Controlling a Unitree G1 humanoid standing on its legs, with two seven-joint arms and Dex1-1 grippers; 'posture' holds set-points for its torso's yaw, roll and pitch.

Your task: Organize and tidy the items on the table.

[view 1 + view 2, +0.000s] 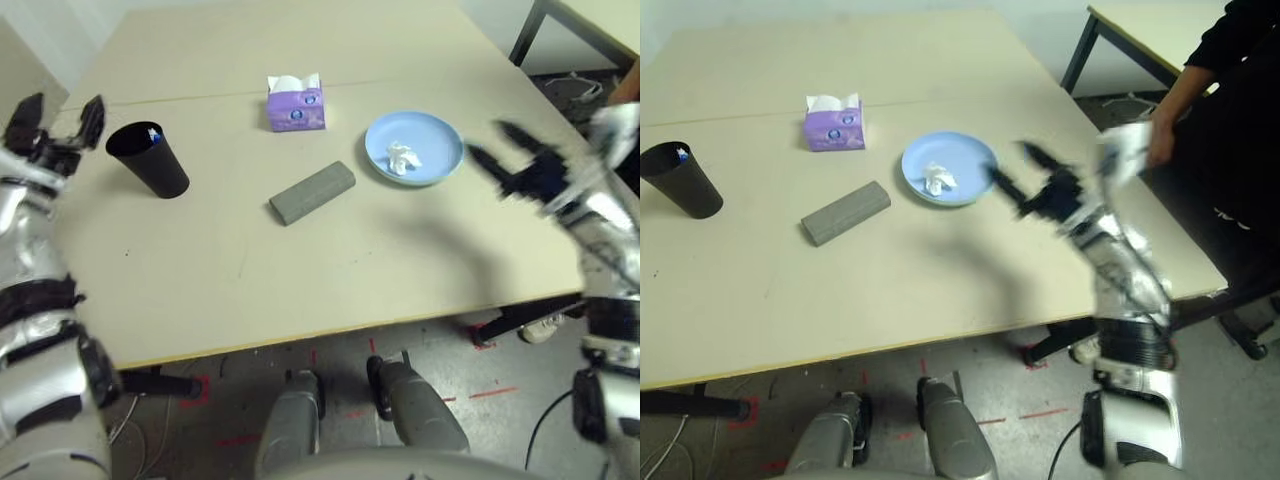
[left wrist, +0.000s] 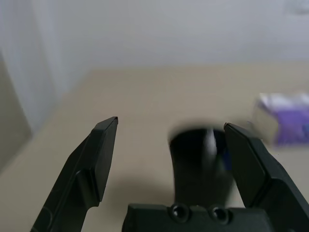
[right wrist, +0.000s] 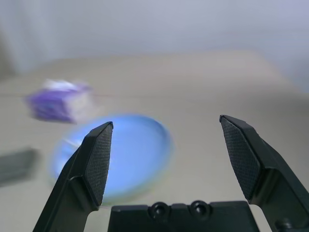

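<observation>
At the left edge of the large pale beige table [image 1: 330, 290] the left gripper [image 1: 55, 120] hangs with its two black fingers spread wide and nothing between them, just beside the black tapered cup [image 1: 150, 160], which stands upright with the blue cap of a white marker [image 1: 153, 133] showing at its rim; the left wrist view looks along those parted fingers at the cup ahead, apart from them. Toward the middle lies the grey oblong glasses case [image 1: 313, 193], closed and flat on the tabletop, and behind it stands the purple tissue box [image 1: 295, 105] with a white sheet poking up. Further right sits the round light-blue plate [image 1: 414, 148] with the crumpled white tissue [image 1: 402, 158] on it. At the far right the right gripper [image 1: 510, 160] is blurred but its jaws are plainly wide apart and empty, held above the table near the plate's right rim. A person in dark clothing stands beyond the table's right corner. By the look of it most sorting is finished and both arms are free between steps. What is left, I judge, is the tissue: the next move calls for the right gripper to come down over the plate and pinch that soft wad without shoving the plate.
</observation>
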